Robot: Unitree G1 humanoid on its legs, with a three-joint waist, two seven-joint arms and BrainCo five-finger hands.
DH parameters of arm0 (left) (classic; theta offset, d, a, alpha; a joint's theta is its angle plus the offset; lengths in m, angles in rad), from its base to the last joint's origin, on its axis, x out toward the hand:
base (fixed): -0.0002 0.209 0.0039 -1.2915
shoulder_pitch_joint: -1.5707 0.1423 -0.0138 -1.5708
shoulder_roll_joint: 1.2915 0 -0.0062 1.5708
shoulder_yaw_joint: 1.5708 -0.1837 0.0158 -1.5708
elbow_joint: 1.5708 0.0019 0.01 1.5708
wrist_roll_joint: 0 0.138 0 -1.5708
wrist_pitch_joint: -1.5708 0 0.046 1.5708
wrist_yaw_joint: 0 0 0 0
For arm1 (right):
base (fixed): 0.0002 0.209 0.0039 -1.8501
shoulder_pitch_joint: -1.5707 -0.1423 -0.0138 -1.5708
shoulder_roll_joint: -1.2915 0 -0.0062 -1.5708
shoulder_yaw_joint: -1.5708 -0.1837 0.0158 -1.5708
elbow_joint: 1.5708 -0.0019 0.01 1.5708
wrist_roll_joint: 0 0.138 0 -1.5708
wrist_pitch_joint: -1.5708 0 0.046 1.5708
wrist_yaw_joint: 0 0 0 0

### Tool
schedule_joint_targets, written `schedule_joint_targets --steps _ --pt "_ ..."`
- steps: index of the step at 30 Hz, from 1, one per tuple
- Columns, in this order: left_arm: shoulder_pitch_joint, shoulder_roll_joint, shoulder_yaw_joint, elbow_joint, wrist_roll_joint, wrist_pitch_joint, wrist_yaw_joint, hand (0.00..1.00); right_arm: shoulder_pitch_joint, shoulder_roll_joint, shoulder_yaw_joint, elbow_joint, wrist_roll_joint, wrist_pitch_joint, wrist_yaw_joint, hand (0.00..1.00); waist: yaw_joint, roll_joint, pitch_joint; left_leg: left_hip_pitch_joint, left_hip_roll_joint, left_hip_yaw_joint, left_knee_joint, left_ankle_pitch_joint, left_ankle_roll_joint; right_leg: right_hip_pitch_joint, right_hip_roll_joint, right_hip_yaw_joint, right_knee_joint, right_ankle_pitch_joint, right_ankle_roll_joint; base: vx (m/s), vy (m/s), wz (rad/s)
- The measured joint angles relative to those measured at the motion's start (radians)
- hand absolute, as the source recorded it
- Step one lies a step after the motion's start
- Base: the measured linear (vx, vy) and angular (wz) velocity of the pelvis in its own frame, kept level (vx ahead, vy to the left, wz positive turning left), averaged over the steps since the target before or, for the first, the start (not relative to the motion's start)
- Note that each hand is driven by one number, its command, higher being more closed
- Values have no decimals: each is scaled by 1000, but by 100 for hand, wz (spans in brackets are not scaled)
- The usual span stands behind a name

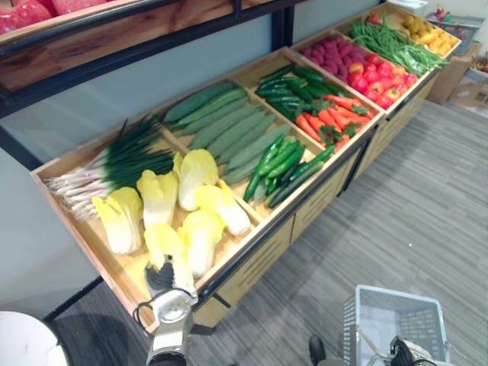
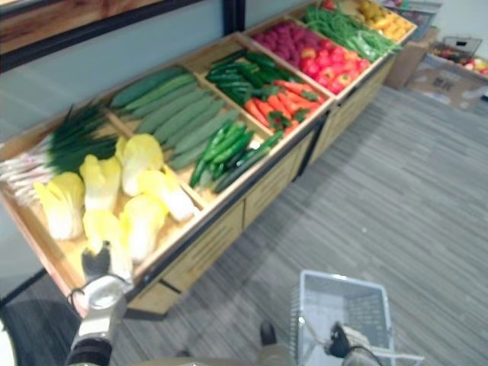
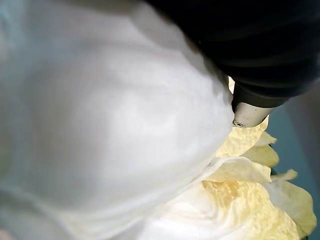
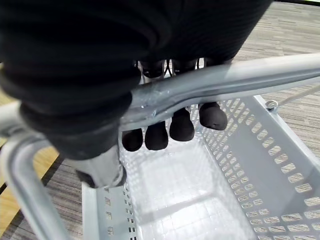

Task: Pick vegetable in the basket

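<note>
Moving at the near corner of the wooden bin (image 1: 114, 268), left hand (image 1: 158, 279): set against the nearest cabbage (image 1: 166, 242), whose pale stem end looms close in the left wrist view. Its fingers are hidden by the vegetable, so clenched or released cannot be told. Cabbage: 1 of 6 heads in this compartment. Its long axis runs from the stem end at the hand to the yellow leaf end pointing away toward the back, and it touches a neighbouring head on the right. Right hand (image 4: 181, 125): clenched round the handle (image 4: 235, 72) of the grey basket (image 1: 364, 320), which is empty, well apart to the right and lower than the bin. Judgement: the left hand is nearer by far, and a lift would need to clear the front rail (image 1: 244, 258), then cross open floor (image 1: 396, 213) rightward. Room: spring onions (image 1: 107, 168) lie behind and crowded heads beside, so free space lies upward and toward the robot.
</note>
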Motion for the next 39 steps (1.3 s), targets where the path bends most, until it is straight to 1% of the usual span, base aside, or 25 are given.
schedule_joint_targets --steps 2,10,18,22,23,25,27,29,33,35,36,39 --pt "22 -20 -3 -53 67 9 -2 100 3 0 -12 -2 0 -13 -2 100 1 7 -4 -1 1 -1 0 2 2 -3 1 0 6 -1 -1 -15 -12 1" --pt "55 -21 3 -106 213 23 -29 100 9 -19 -33 -13 0 -35 -3 100 1 16 -10 -6 3 -1 0 3 4 -14 3 0 17 -2 -2 0 0 0" --pt "54 -6 72 -107 294 56 -30 100 18 -40 -38 -39 0 -63 -3 100 13 18 -11 -6 4 0 0 3 5 -14 5 1 17 -2 -2 0 0 0" --pt "49 35 100 -107 307 63 -26 100 17 -52 -37 -40 0 -75 -2 100 16 19 -11 -6 4 0 0 4 5 -14 5 1 17 -2 -2 0 0 0" --pt "39 43 122 -105 307 65 -22 100 17 -58 -37 -42 0 -79 -2 100 16 18 -12 -6 3 0 0 4 5 -14 4 1 18 -2 -2 0 0 0" --pt "21 67 133 -91 308 66 -7 100 17 -69 -36 -43 0 -81 -2 100 16 18 -12 -5 3 -1 0 5 6 -14 4 1 19 -2 -2 0 0 0" --pt "-8 87 157 -72 343 76 13 100 18 -85 -30 -46 0 -87 -2 100 16 18 -12 -5 3 -1 0 5 6 -15 4 1 20 -2 -2 0 0 0" --pt "-25 101 156 -72 349 87 13 100 18 -94 -30 -48 0 -88 -2 100 16 18 -12 -5 3 -1 0 6 7 -15 4 1 21 -2 -2 0 0 0" --pt "-39 105 157 -93 425 89 12 100 19 -104 -29 -68 0 -94 -3 100 16 17 -13 -5 3 -1 0 6 7 -16 3 1 21 -2 -2 0 0 0" --pt "-52 106 157 -104 428 99 12 100 19 -105 -29 -71 0 -100 -3 100 17 17 -13 -5 3 -2 0 6 7 -15 3 0 21 -2 -2 0 0 0" --pt "-60 112 158 -104 446 105 12 100 16 -105 -27 -73 0 -101 -2 100 17 17 -13 -5 3 -2 0 6 7 -15 3 0 21 -2 -2 0 0 0" --pt "-65 137 157 -104 458 106 12 100 16 -105 -27 -78 0 -104 -2 100 15 16 -13 -5 3 -2 0 6 7 -15 4 0 21 -2 -2 0 0 0"
